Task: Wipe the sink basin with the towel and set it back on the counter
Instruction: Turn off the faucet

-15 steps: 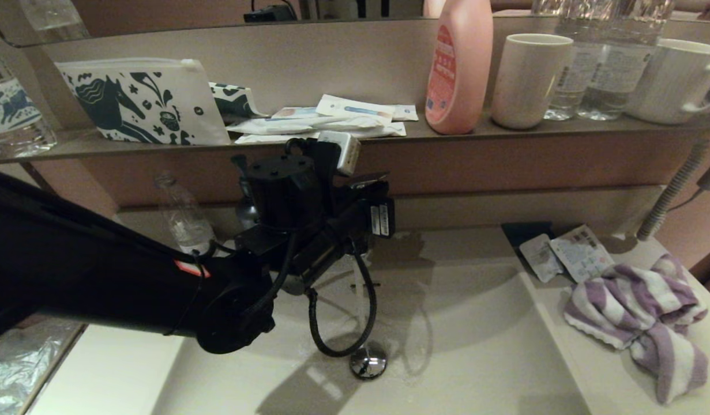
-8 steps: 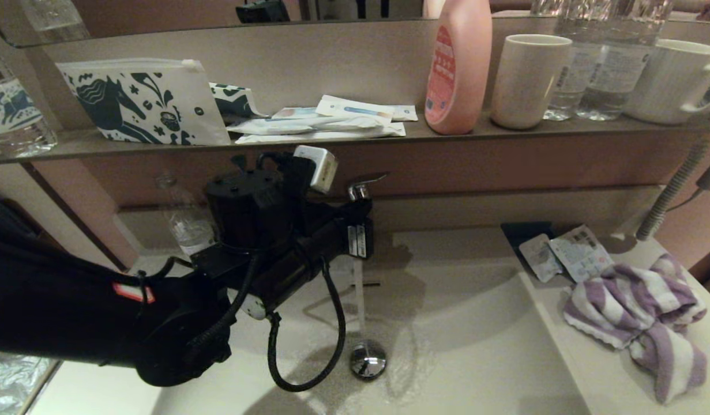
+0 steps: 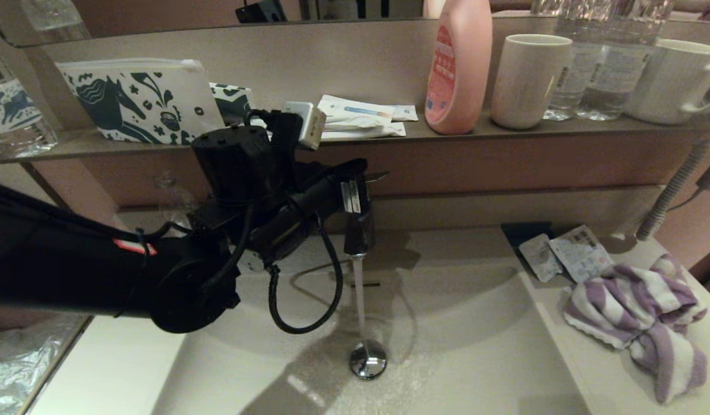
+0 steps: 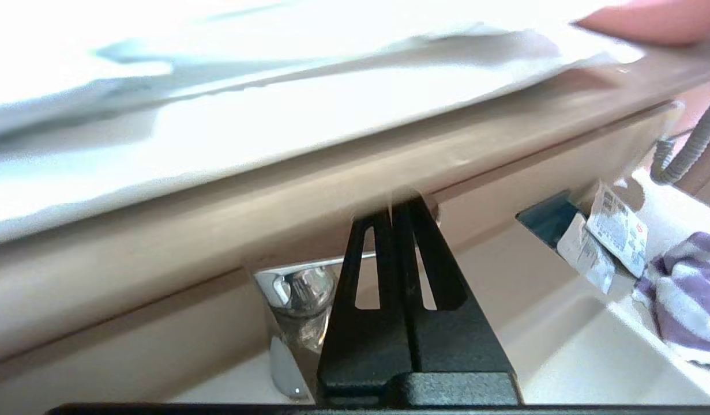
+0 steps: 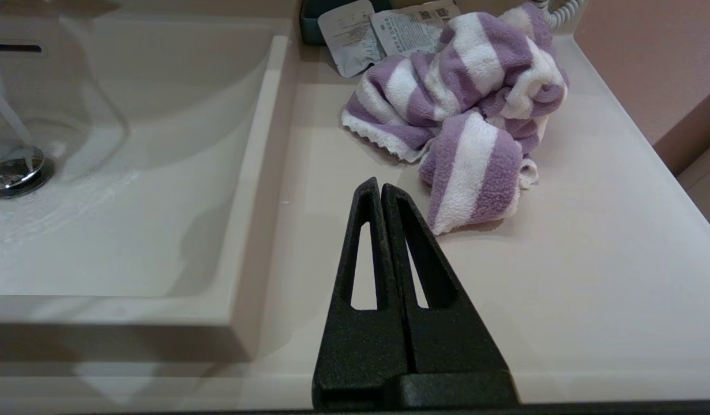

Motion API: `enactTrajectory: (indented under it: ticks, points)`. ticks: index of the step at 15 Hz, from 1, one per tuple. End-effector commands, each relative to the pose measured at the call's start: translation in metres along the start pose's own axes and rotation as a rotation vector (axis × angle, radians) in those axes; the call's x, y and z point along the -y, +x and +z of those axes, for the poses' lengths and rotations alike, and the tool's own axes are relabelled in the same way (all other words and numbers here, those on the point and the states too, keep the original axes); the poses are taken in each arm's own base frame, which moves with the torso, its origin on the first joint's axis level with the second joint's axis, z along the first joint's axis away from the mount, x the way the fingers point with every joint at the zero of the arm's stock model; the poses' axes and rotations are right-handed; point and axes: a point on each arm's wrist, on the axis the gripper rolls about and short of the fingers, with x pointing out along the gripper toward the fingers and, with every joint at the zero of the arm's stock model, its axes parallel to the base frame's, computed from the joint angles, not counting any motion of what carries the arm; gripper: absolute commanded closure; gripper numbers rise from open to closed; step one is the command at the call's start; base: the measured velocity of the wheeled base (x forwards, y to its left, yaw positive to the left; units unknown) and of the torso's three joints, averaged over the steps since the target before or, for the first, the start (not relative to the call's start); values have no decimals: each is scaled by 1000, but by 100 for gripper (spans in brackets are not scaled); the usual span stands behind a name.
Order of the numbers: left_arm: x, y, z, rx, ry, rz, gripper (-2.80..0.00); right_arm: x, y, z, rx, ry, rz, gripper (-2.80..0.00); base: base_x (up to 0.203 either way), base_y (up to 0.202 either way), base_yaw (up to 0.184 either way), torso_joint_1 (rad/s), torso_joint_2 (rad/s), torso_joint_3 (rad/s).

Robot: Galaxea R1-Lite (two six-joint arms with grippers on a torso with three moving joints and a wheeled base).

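Tap running into basin, towel untouched on right counter

Right gripper [image 5: 380, 190] hovers low over the counter [image 5: 562, 288] just short of the towel [image 5: 464, 121], fingers pressed together, holding nothing. The towel lies crumpled on the counter right of the sink basin [image 3: 476, 346], clear of its rim. Farther back, left gripper [image 4: 398, 210] is at the tap [image 3: 357, 230] under the shelf [image 3: 504, 134], fingers closed and empty; water falls to the drain plug [image 3: 367, 360]. Likely next: open wide, pinch a raised fold, lift over the rim. Open counter in front; packets [image 3: 565, 253] crowd behind
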Motion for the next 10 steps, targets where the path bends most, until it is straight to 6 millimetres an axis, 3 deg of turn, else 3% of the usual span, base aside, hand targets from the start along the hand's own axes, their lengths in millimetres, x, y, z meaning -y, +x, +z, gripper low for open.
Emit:
enactTrajectory:
  ticks: [1, 5, 10]
  points:
    - [-1, 10, -5, -23, 3, -13, 0, 0, 0, 0, 1, 0, 1, 0, 0, 0, 0, 0, 0, 0]
    - [1, 23, -10, -27, 3, -23, 0, 0, 0, 0, -1, -1, 1, 0, 0, 0, 0, 0, 0, 0]
    - [8, 24, -19, -52, 1, -42, 0, 0, 0, 0, 1, -1, 0, 0, 0, 0, 0, 0, 0, 0]
